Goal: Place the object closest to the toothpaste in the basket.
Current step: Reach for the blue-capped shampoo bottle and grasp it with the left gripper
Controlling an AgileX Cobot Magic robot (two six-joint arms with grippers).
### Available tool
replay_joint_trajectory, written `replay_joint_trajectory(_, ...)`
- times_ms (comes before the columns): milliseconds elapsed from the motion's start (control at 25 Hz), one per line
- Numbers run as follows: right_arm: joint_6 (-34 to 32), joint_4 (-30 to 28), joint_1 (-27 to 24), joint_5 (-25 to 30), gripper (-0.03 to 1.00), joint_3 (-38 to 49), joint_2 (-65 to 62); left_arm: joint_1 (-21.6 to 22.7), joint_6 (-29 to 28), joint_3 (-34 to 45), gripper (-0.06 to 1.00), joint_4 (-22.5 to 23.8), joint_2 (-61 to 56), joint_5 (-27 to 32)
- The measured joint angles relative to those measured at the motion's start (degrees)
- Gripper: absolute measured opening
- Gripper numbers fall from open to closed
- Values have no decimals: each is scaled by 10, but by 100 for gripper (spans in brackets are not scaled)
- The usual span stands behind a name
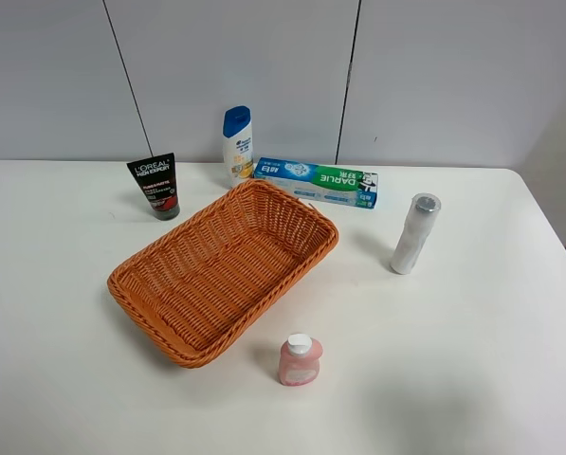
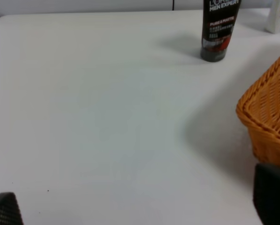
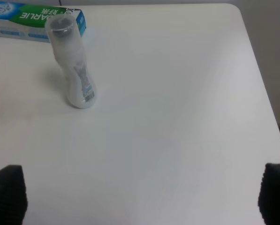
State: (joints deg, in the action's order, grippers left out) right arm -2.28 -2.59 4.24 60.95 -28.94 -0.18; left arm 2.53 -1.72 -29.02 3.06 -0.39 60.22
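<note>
The green and white toothpaste box (image 1: 316, 182) lies at the back of the table, also in the right wrist view (image 3: 32, 18). A white shampoo bottle with a blue cap (image 1: 237, 142) stands right at its left end. The empty orange wicker basket (image 1: 221, 270) sits just in front of both. My left gripper (image 2: 137, 206) is open and empty over bare table, left of the basket (image 2: 268, 122). My right gripper (image 3: 142, 194) is open and empty over bare table on the right side. Neither arm shows in the exterior high view.
A black tube (image 1: 155, 187) stands at the back left, also in the left wrist view (image 2: 218, 28). A white bottle with a silver cap (image 1: 414, 233) stands right of the basket, also in the right wrist view (image 3: 71, 65). A pink bottle (image 1: 301, 360) stands in front of the basket.
</note>
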Motion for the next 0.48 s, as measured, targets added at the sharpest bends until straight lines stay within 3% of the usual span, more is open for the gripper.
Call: replay_joint_trajectory(480,0,0,0,0,99,0,0,0,0,0,99,0,0,0)
